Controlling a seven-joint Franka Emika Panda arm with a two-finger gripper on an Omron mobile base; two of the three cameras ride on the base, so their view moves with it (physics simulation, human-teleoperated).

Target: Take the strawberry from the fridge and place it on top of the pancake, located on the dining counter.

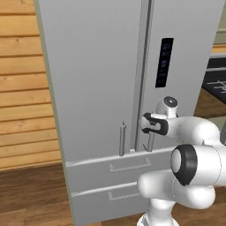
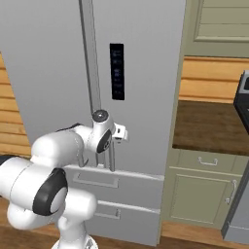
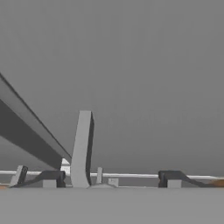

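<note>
The light-grey fridge stands shut, both doors closed and its two bottom drawers pushed in. My gripper is pressed up to the right door, at the upper end of that door's slim bar handle. In the hand view the handle stands between my fingertips, nearer the left one, with the jaws apart and a gap on the other side; my gripper is open. The strawberry, the pancake and the dining counter are out of view.
The left door's handle hangs just beside the gripped-at one. A dark control panel is set in the right door. A wood-plank wall lies left of the fridge. To the right are pale green cabinets and a dark stove.
</note>
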